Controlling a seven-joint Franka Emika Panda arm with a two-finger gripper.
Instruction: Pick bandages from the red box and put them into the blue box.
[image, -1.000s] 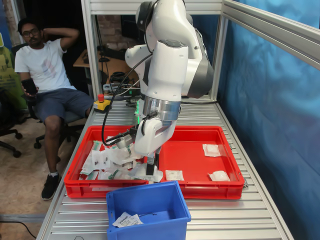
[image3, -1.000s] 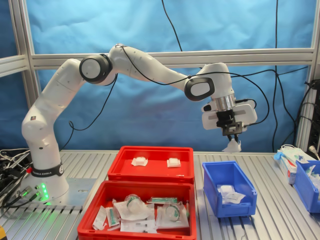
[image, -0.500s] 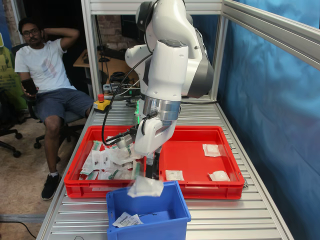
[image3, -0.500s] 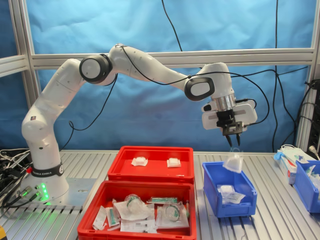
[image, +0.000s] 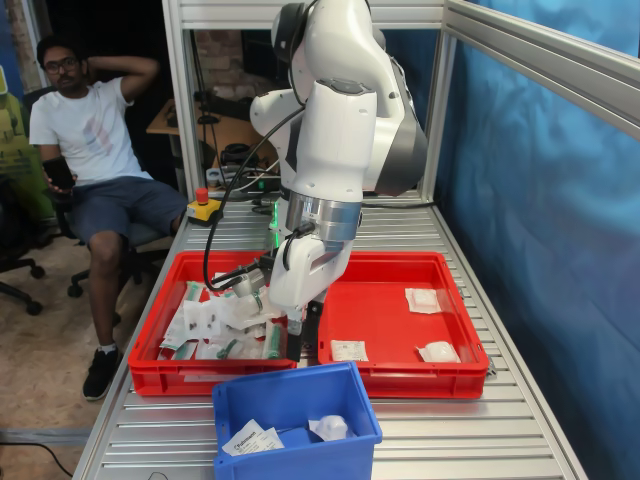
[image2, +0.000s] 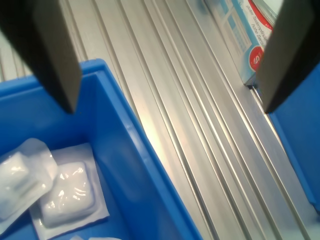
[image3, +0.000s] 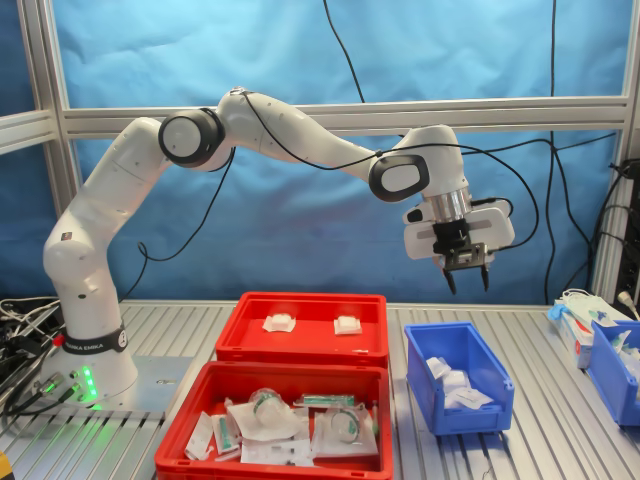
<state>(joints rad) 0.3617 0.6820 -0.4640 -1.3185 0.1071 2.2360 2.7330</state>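
Observation:
My gripper (image3: 467, 281) hangs open and empty above the blue box (image3: 421, 362); in the first exterior view the gripper (image: 303, 345) is just behind the blue box (image: 290, 379). Puffy white bandages (image3: 450, 385) lie inside it, also seen in the first exterior view (image: 330, 427) and in the wrist view (image2: 67, 192) at the lower left. The red box (image: 385, 305) holds two bandages (image: 423, 300) (image: 438, 351) on its bare floor; in the second exterior view it is the far red box (image3: 300, 343).
The twin red tray (image3: 190, 412) is heaped with green-printed packages (image: 215, 320). A flat sachet (image: 349, 350) lies in the red box. A second blue bin (image3: 612, 365) and a carton (image3: 578, 322) stand at the second exterior view's right. A seated man (image: 90, 150) is beyond the table.
My gripper opened and let go of a bandage. It dropped through the air and now lies in the blue box. The arm stayed in place.

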